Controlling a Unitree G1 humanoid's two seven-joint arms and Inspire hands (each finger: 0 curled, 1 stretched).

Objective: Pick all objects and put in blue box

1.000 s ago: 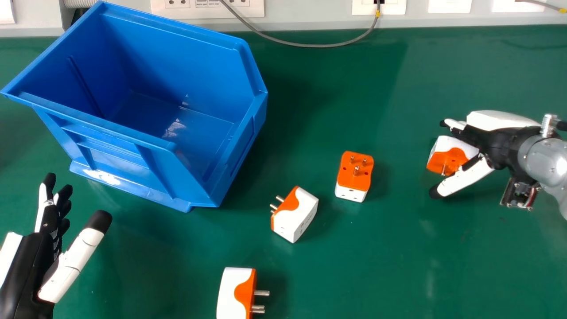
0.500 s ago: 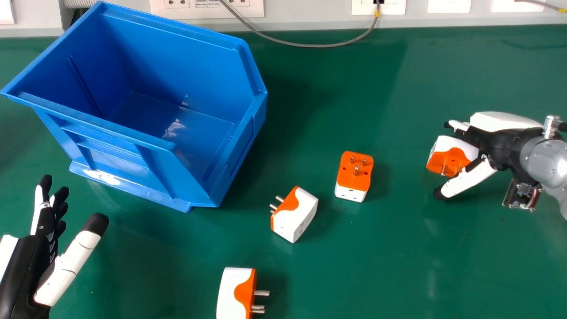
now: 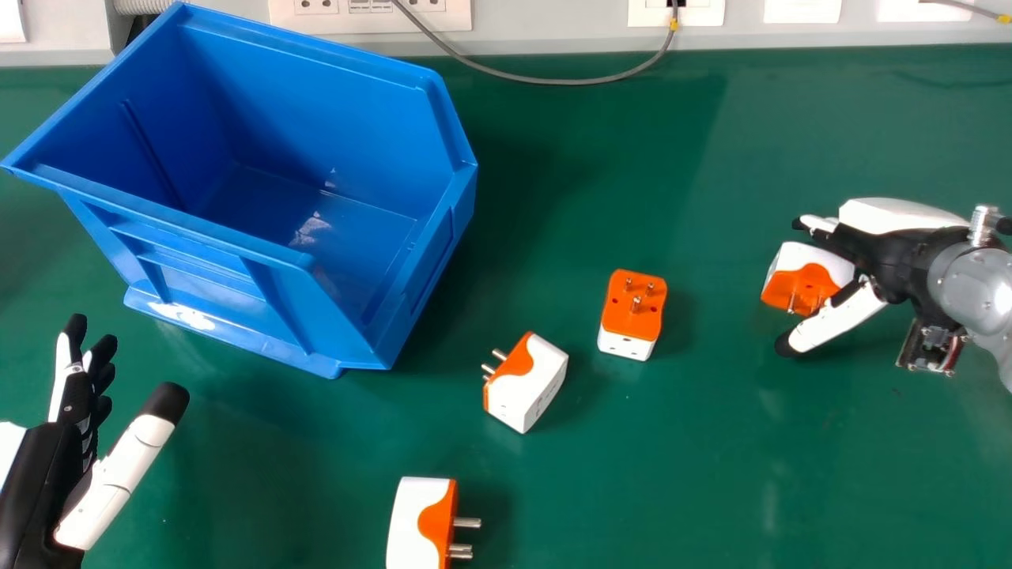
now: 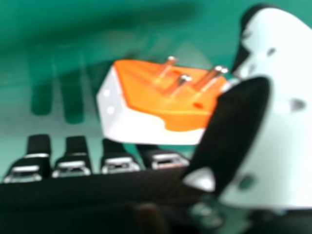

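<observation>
At the right of the head view, my right hand (image 3: 893, 245) is open around an orange and white plug adapter (image 3: 800, 276), which lies between its thumb and fingers. In the right hand view this adapter (image 4: 156, 105) shows its pins beside the thumb of my right hand (image 4: 278, 122). My left hand (image 3: 39, 482) is open at the lower left, holding nothing. Three more adapters lie on the table: one pins-up (image 3: 632, 314), one tilted (image 3: 526, 383), one near the bottom edge (image 3: 419, 523). The blue box (image 3: 213, 229) stands upper left, its visible inside bare.
A grey cable (image 3: 545, 81) hangs over the back of the green table (image 3: 672, 474). Wall sockets (image 3: 368, 14) line the panel behind. The box's near right corner stands close to the tilted adapter.
My left hand has drifted slightly left and toward me. My right hand has shifted a little to the right, and the adapter there has stayed in place.
</observation>
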